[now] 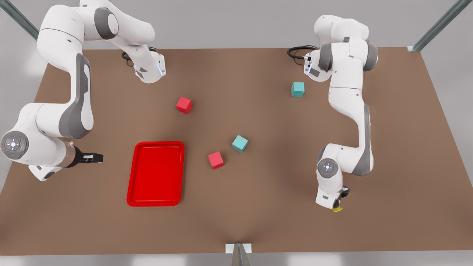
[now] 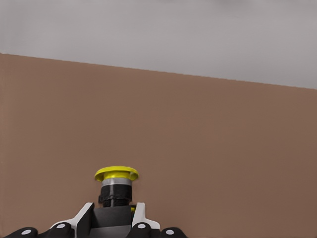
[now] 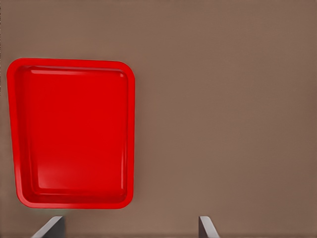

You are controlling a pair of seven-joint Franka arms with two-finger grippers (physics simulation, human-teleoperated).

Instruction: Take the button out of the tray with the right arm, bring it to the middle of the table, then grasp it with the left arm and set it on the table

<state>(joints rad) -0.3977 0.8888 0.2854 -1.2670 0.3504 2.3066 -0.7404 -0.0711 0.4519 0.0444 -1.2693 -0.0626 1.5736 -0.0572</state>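
Where hidden frontally, left gripper [image 2: 115, 225] clasping button [image 2: 116, 184]

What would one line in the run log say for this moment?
button: held by left tool, front view's right | tray: empty | right tool: open, beside tray | table: button not yet released

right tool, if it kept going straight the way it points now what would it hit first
Most likely the bare table beside the red tray: the right tool points down at the table, fingers open. Its height is unclear.
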